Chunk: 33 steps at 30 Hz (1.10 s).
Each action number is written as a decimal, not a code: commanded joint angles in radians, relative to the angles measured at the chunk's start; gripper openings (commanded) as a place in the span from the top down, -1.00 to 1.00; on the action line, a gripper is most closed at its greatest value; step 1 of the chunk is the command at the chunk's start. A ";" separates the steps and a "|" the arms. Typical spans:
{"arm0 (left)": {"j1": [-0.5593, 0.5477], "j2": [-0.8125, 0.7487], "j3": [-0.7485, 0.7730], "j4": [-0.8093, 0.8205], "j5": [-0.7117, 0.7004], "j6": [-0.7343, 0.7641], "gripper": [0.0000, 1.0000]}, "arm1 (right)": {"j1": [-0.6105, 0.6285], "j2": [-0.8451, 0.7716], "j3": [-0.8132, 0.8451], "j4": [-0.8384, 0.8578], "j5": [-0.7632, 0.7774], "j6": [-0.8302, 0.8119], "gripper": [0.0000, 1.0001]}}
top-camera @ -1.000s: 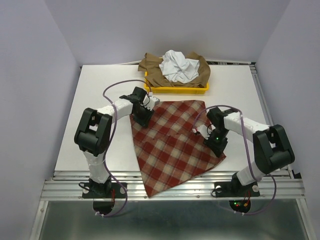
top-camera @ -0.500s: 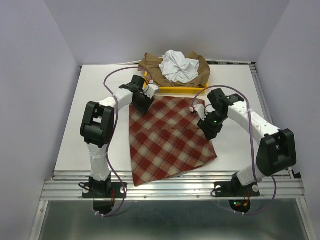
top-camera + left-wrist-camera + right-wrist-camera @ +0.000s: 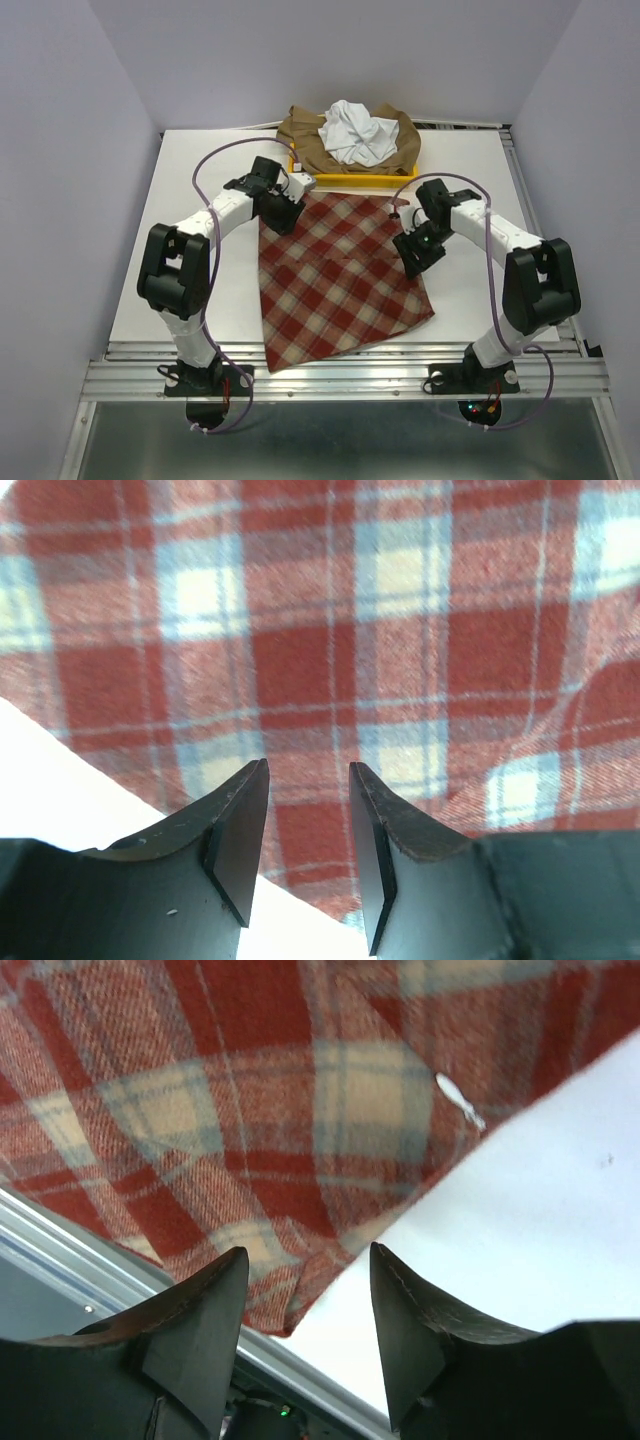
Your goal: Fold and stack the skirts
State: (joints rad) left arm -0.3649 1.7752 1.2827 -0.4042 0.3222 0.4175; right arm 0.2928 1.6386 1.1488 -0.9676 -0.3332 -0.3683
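1. Both arms have reached further toward the top of the frame than a second ago. They have swung the red-and-beige checked skirt (image 3: 335,280) round with them, so its left edge now runs nearly straight up and down instead of on a slant.
2. Left gripper (image 3: 283,212) hangs over the skirt's upper left corner. In its wrist view the jaws stand partly apart with only cloth below and nothing between them.
3. Right gripper (image 3: 413,256) sits at the skirt's right edge. Its jaws are also parted and hold nothing, and the cloth edge lies beneath them on the table (image 3: 200,200).
4. Spread flat at the centre of the frame, the checked skirt has its top edge just beside the yellow tray (image 3: 350,180).
5. It looks nearly square, so its long axis is weak. The bottom edge slants, and its lowest corner points to the lower left, over the front rail.
6. Progress looks early: this skirt is laid out but shows no fold yet.
7. White skirt (image 3: 358,132) lies crumpled on the tan-brown skirt (image 3: 300,135) in the tray, both unfolded, and no stack has been started.
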 commanded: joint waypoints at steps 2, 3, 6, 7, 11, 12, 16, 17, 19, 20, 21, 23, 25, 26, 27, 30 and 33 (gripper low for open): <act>0.000 -0.036 -0.052 0.042 0.032 -0.017 0.01 | -0.012 -0.037 -0.038 0.018 -0.058 0.072 -0.13; -0.002 -0.033 -0.059 0.050 0.034 -0.019 0.01 | -0.012 -0.016 -0.044 0.023 -0.064 0.075 -0.13; -0.002 -0.033 -0.062 0.051 0.044 -0.029 0.01 | -0.012 0.013 -0.070 0.055 -0.055 0.081 -0.12; -0.002 -0.033 -0.063 0.053 0.046 -0.034 0.01 | -0.021 0.029 -0.075 0.070 -0.049 0.083 -0.12; -0.003 -0.039 -0.078 0.064 0.057 -0.039 0.01 | -0.021 0.059 -0.080 0.086 -0.059 0.081 -0.10; -0.003 -0.037 -0.088 0.068 0.055 -0.037 0.01 | -0.021 0.064 -0.080 0.086 -0.056 0.081 -0.10; -0.003 -0.033 -0.108 0.085 0.058 -0.042 0.01 | -0.021 0.078 -0.083 0.089 -0.046 0.088 -0.11; -0.003 -0.030 -0.112 0.088 0.057 -0.043 0.02 | -0.021 0.076 -0.084 0.089 -0.040 0.092 -0.11; -0.005 -0.026 -0.123 0.099 0.060 -0.049 0.01 | -0.021 0.073 -0.089 0.087 -0.011 0.104 -0.16; -0.005 -0.025 -0.125 0.100 0.061 -0.049 0.01 | -0.021 0.072 -0.090 0.089 -0.003 0.111 -0.18; -0.005 -0.022 -0.128 0.105 0.060 -0.051 0.01 | -0.021 0.066 -0.087 0.087 0.006 0.114 -0.21; -0.005 -0.020 -0.131 0.107 0.061 -0.052 0.02 | -0.021 0.060 -0.089 0.086 0.008 0.117 -0.21; -0.005 -0.019 -0.135 0.117 0.055 -0.057 0.02 | -0.021 0.075 -0.087 0.076 0.029 0.127 -0.22; -0.005 -0.019 -0.135 0.119 0.054 -0.057 0.01 | -0.021 0.085 -0.077 0.066 0.029 0.117 -0.22; -0.005 -0.017 -0.135 0.119 0.055 -0.057 0.02 | -0.021 0.095 -0.075 0.057 0.026 0.114 -0.21; -0.005 -0.011 -0.137 0.120 0.049 -0.057 0.02 | -0.021 0.113 -0.069 0.034 0.023 0.100 -0.10; -0.005 -0.002 -0.138 0.130 0.032 -0.057 0.03 | -0.021 0.127 -0.060 0.004 0.004 0.071 0.59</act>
State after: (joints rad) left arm -0.3653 1.7737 1.1534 -0.3016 0.3626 0.3676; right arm 0.2760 1.7432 1.0645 -0.9115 -0.3286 -0.2680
